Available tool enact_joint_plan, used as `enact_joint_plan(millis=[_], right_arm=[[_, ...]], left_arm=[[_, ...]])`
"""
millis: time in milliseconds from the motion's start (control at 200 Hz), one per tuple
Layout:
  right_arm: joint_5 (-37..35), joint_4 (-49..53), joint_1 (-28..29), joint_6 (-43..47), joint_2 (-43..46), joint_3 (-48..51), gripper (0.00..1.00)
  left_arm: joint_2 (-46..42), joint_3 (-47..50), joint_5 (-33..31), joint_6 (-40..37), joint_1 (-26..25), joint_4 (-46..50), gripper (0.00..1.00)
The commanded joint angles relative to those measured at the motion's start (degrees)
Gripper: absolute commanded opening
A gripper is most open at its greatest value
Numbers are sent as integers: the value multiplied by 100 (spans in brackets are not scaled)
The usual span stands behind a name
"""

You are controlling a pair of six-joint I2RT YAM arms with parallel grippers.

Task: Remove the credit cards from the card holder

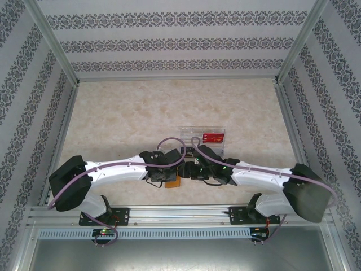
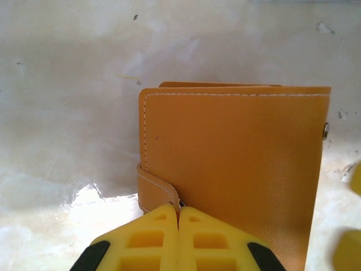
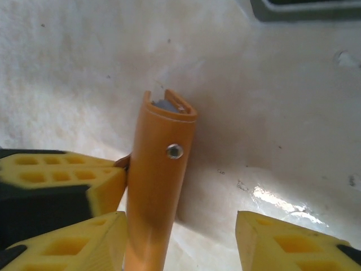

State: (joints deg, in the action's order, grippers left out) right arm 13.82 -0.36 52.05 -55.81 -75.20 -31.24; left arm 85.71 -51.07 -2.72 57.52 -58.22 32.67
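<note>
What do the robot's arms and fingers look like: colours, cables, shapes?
The left arm and right arm have white links and black joints. A purple cable runs along each. The fingers are yellow blocks with rectangular hollows and black sides.

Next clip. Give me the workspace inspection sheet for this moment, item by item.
Surface: table pale and marbled, with a few dark specks and some glare.
Job's things: card holder closed, held roughly flat; cards not yet out.
Clutter: clear tray behind the arms, with a red card in it.
Grippers: left gripper shut on the holder's strap edge; right gripper open, a finger on either side of the holder.
Cables: purple cable along each arm, looping near the tray.
Surroundings: patterned walls, metal frame.
</note>
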Motion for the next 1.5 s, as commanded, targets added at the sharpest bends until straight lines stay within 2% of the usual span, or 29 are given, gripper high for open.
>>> enact_joint_plan(millis=[0,95,185,375,749,969,974,1014,1064,1134,1274,1494], right_arm=[[120,-441,51,-248,-357,-188,53],[183,-533,60,-261,-586,-253,49],[208,-553,55,-264,-726,-325,39],[66,-258,-22,-242,-768,-368,2],[-35,-131,-257,-243,-586,-92,0],[-41,28,-259,-161,-568,-174,0],[-39,36,-258,-155,-563,-177,0],[-62,145,-257,-117,-562,-234,21],[-72,313,-244,-23,-528,-349,30],[-233,714,-167,149,-424,-600,49],[-563,1448,36,460,-272,-1143,56],[-392,1463,134,451,-518,-1416,61]], left_arm=[[-240,68,70,-178,78,-297,0],[-301,76,88,-188,82,-346,0],[-373,110,79,-177,83,-399,0],[-613,258,27,-97,140,-385,0],[-1623,1078,282,178,653,-617,0],[-1637,1176,351,175,706,-651,0],[-1637,1182,360,178,706,-658,0],[-1653,1182,385,160,706,-678,0],[-1691,1127,412,104,706,-675,0],[-1731,923,408,-24,710,-568,0],[-1725,527,495,-265,705,-437,0],[-1841,332,682,-316,698,-603,0]])
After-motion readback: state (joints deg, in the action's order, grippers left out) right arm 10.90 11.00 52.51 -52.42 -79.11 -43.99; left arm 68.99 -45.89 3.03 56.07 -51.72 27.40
